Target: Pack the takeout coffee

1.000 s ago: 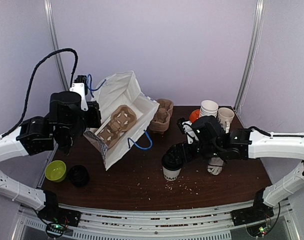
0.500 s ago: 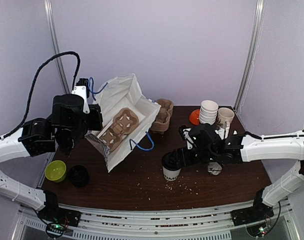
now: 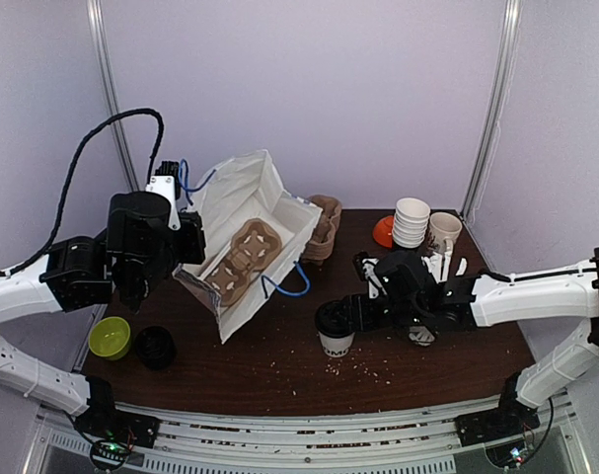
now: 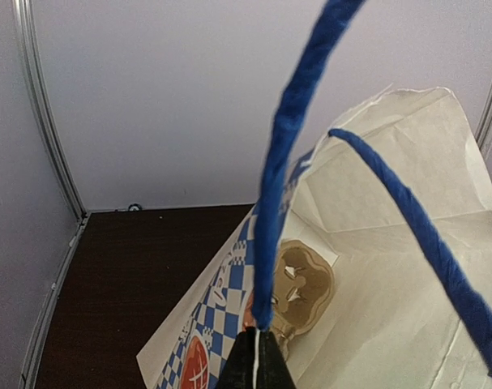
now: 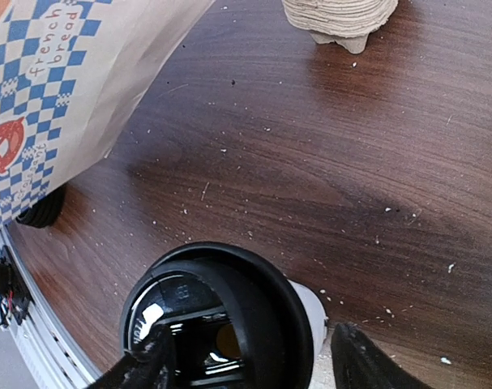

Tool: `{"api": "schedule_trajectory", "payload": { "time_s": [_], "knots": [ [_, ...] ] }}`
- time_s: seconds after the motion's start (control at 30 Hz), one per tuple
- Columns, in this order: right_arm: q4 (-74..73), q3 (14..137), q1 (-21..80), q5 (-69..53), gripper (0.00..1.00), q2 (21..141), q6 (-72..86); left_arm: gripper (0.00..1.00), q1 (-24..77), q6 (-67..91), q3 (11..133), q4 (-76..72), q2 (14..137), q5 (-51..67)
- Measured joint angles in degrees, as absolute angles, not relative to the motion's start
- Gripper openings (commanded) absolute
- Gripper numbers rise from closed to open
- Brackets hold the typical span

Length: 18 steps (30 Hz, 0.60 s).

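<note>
Coffee cup (image 3: 336, 329) on the worktop (image 3: 279, 370) between the right hand's (image 3: 356, 314) fingers; carrier tray (image 3: 242, 259) in the raised bag (image 3: 250, 193).
Nearest, the coffee cup stands upright under its dark lid, and the right hand straddles it part-open: one finger (image 5: 152, 361) is at the lid's rim, the other just clear of the cup wall. Farther back on the left, the left hand (image 4: 257, 361) is pinched tight on the blue handle (image 4: 278, 162) of the checked bag, which hangs tilted with its mouth open. The brown carrier tray lies inside.
</note>
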<state>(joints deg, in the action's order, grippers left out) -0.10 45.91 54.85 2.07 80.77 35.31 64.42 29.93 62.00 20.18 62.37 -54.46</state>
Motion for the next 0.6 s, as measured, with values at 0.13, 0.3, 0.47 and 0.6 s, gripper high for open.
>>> {"api": "schedule_trajectory", "payload": {
  "time_s": [0.13,0.3,0.47,0.6],
  "knots": [
    [-1.3,45.0,54.8,2.0,0.87,79.2,36.1,0.0,64.4,30.2,61.9,20.6,62.4,-54.2],
    [-9.1,47.6,54.9,2.4,0.91,76.8,34.9,0.0,64.4,30.4,61.9,21.1,62.3,-54.2],
    [-15.7,56.1,54.8,2.4,0.91,77.1,31.7,0.0,64.4,30.4,61.9,21.1,62.3,-54.2],
    [-21.1,62.1,54.8,2.5,0.91,80.2,28.1,0.0,64.4,30.5,61.9,21.1,62.3,-54.1]
  ]
}}
